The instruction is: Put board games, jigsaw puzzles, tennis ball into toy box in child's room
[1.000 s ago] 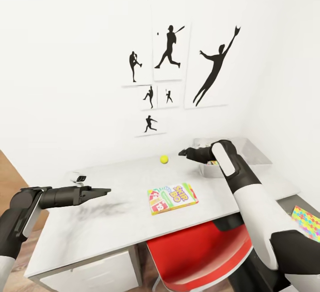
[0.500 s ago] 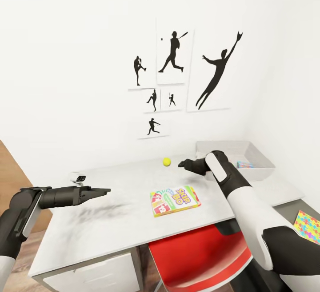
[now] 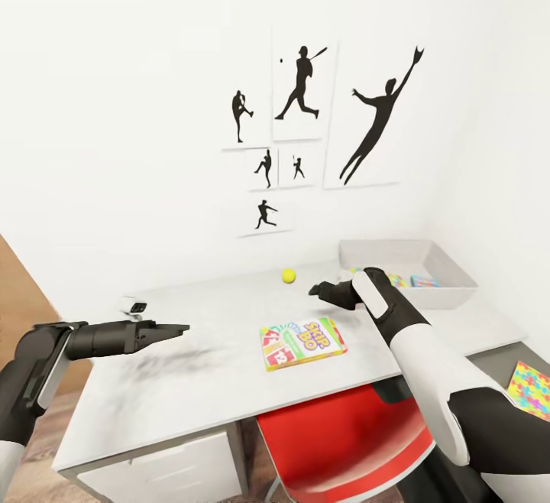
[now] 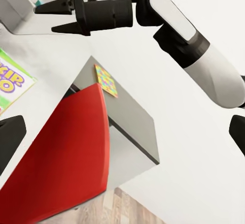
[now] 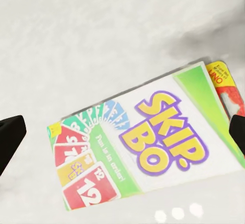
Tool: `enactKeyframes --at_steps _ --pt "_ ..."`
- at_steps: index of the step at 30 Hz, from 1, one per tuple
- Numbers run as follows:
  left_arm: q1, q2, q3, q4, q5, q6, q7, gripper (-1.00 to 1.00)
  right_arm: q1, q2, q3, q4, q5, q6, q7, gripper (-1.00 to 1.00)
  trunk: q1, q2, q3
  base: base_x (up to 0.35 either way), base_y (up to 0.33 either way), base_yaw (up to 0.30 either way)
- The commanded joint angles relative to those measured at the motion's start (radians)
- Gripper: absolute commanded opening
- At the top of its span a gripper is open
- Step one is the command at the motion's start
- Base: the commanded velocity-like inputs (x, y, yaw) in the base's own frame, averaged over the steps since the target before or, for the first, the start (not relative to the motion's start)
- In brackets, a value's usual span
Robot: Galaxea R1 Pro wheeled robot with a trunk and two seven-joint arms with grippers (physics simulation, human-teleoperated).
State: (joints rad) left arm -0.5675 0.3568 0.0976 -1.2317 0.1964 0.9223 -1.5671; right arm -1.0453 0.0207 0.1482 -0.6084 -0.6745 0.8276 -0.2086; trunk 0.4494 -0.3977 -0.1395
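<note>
While its dark fingers stand spread and empty, the right gripper hovers above the table, just beyond the flat SKIP-BO box lying on the mottled grey-white top. Over the table's left end, the left gripper hangs released too, holding nothing. Small and yellow, the tennis ball rests near the wall. Colourful boxes, half hidden, lie inside the pale sloping-sided toy box. One bright jigsaw puzzle is cut off at the edge, beside a glossy red chair.
</note>
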Motion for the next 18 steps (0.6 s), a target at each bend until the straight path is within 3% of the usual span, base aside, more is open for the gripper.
enactKeyframes --at_steps 1,9,18 --pt "-0.001 0.0 0.001 0.0 0.0 0.011 -0.004 1.0 -0.001 -0.001 0.003 -0.001 -0.011 0.002 -0.01 1.0 0.001 -0.002 -0.004 0.0 0.039 0.056" --pt "0.0 -0.001 0.04 0.002 -0.002 0.01 -0.004 1.0 -0.001 -0.003 0.0 -0.011 -0.01 -0.018 -0.01 1.0 0.001 -0.002 -0.008 0.0 0.017 0.015" --pt "0.0 -0.001 0.047 0.003 -0.003 0.01 -0.004 1.0 -0.001 -0.011 -0.01 -0.002 -0.014 -0.072 -0.011 1.0 0.001 -0.002 -0.022 0.0 0.045 0.001"
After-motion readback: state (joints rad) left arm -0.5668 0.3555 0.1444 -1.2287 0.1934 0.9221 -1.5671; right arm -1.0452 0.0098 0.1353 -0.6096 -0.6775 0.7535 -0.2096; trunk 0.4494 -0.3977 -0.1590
